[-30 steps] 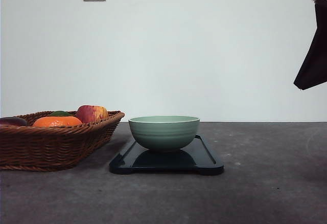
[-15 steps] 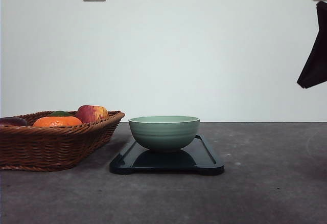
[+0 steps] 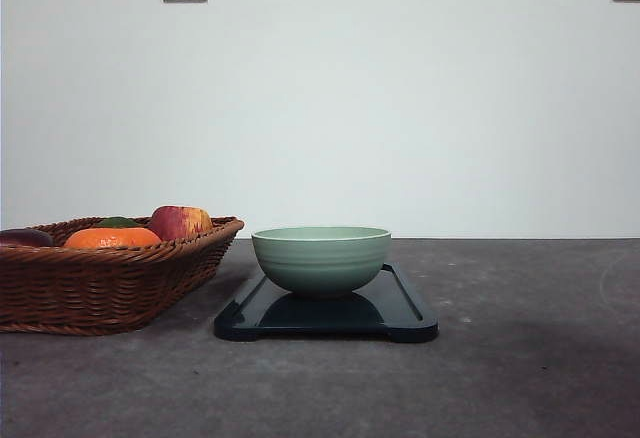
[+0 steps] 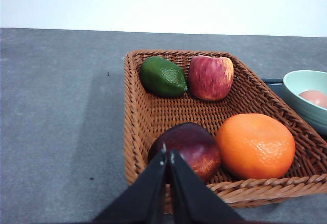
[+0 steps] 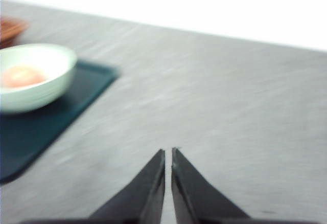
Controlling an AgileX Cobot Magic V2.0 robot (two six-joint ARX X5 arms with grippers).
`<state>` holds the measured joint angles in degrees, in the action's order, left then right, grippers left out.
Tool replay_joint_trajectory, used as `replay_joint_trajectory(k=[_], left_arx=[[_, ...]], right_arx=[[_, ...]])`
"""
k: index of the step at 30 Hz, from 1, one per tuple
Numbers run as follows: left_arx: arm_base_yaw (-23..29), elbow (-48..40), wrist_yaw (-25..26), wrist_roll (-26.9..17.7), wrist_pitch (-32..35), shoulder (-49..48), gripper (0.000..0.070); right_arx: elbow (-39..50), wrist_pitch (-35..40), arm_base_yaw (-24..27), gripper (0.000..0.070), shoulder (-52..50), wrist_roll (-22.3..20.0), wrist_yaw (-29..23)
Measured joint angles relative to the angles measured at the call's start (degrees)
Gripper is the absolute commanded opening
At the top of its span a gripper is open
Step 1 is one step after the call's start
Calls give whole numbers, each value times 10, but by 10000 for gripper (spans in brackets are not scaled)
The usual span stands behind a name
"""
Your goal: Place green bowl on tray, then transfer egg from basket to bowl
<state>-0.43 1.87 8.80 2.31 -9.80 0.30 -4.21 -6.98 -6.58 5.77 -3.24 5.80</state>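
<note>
Your wide brown woven wicker basket [image 4: 214, 127] holds only fruit; the flat dark navy tray [image 3: 400, 310] beside it carries the pale mint-green ceramic bowl [image 3: 321, 256], and the pinkish egg [image 5: 20, 75] already lies inside. Both the left gripper [image 4: 168, 155] and right gripper [image 5: 168, 154] are pinched closed, empty, well clear; I judge nothing remains.

Egg [image 4: 312, 97] in green bowl [image 3: 321, 256] on tray [image 3: 405, 310], basket [image 3: 110, 283] left
</note>
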Motion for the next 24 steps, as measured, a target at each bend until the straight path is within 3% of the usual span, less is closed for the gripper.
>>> replay_joint_trajectory(k=[3,12,24], left_arx=[[0,0,0,0,0,0,0],[0,0,0,0,0,0,0],[0,0,0,0,0,0,0]], right_arx=[[28,5,10,15,-54,2,-6],[33,7,11,15,-55,6,-51],[33,8,11,15,-55,7,-52]])
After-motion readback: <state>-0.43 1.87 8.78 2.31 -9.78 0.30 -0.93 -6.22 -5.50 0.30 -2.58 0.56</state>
